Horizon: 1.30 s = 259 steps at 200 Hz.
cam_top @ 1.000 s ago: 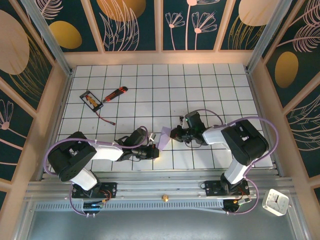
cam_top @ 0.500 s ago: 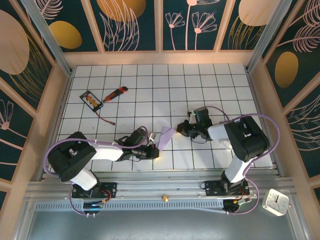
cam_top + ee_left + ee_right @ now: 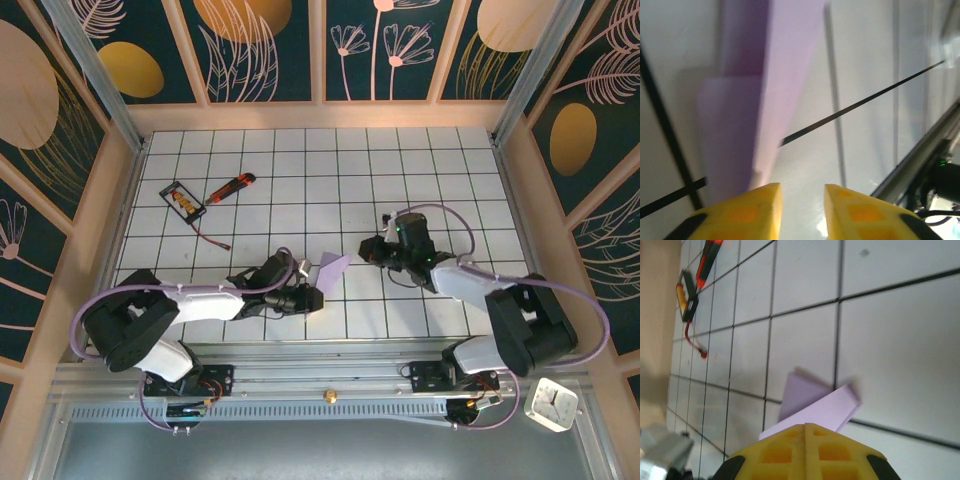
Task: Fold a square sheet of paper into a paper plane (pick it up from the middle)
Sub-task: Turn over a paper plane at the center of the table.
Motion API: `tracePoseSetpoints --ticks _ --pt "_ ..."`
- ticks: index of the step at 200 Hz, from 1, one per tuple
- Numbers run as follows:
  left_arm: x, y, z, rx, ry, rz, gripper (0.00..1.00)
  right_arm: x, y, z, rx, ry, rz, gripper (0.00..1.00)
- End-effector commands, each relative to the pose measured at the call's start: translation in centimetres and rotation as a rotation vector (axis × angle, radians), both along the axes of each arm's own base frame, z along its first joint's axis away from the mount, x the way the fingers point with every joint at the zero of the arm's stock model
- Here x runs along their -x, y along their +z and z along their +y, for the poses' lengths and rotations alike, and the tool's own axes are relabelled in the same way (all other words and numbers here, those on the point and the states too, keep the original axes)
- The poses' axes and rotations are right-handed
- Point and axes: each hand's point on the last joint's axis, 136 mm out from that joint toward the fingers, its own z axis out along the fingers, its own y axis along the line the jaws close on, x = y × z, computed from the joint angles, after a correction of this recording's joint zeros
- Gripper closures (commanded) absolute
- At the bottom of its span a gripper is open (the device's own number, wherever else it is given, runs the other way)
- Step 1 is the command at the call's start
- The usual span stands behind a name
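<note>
White gridded worktop [image 3: 440, 160] inside a floral-panelled enclosure. Left gripper [image 3: 310, 298], near centre: fingers slightly spread, nothing between them. Partly folded paper [image 3: 331, 268] lies just beyond it on the tiles. Right gripper [image 3: 368, 250], just right of the paper: fingers pressed together, empty. Judgement: the paper is light, limp, easily creased and likely to slide; pinch it at the centre fold. Far left, knife [image 3: 231, 186] and card [image 3: 183, 199] lie well apart from it; no obstruction.

Far table [image 3: 420, 165] free — knife [image 3: 230, 186], card [image 3: 183, 200] (far left) don't obstruct
</note>
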Motion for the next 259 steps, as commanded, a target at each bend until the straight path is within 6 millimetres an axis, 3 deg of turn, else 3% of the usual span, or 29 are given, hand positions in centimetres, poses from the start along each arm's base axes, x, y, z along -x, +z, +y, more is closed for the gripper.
tracePoseSetpoints --ticks 1,26,43,73,96,181,246,250,259 --pt "-2.0 3.4 -0.1 0.046 0.075 -0.081 0.65 2.4 -1.6 0.4 0.099 -0.01 0.025 0.92" --pt "-4.2 3.3 2.7 0.045 0.233 -0.085 0.63 2.6 -1.9 1.8 0.089 -0.035 0.039 0.87" --pt "-5.2 2.4 3.4 0.038 0.261 -0.056 0.72 2.4 -2.9 2.3 0.095 -0.049 0.063 0.87" --pt "-6.4 0.4 2.1 -0.011 0.197 -0.031 0.84 2.6 -5.3 2.3 0.12 -0.055 0.115 0.89" --pt "-6.6 -1.5 1.4 -0.039 0.165 -0.002 0.86 3.2 -6.3 1.9 0.134 -0.057 0.136 0.9" --pt "-6.3 -1.3 -0.8 0.026 0.064 0.018 0.77 5.2 -8.6 2.9 0.045 -0.051 0.229 0.9" --pt "-6.6 0.7 -2.4 0.112 0.015 -0.005 0.69 5.4 -9.0 3.2 0.014 -0.055 0.247 0.92" --pt "-6.4 -0.2 -2.4 0.102 0.013 0.015 0.69 5.4 -9.1 3.2 0.013 -0.053 0.246 0.92" --pt "-6.5 -0.2 -2.7 0.109 0.01 0.022 0.68 5.5 -9.1 3.3 0.012 -0.052 0.25 0.92"
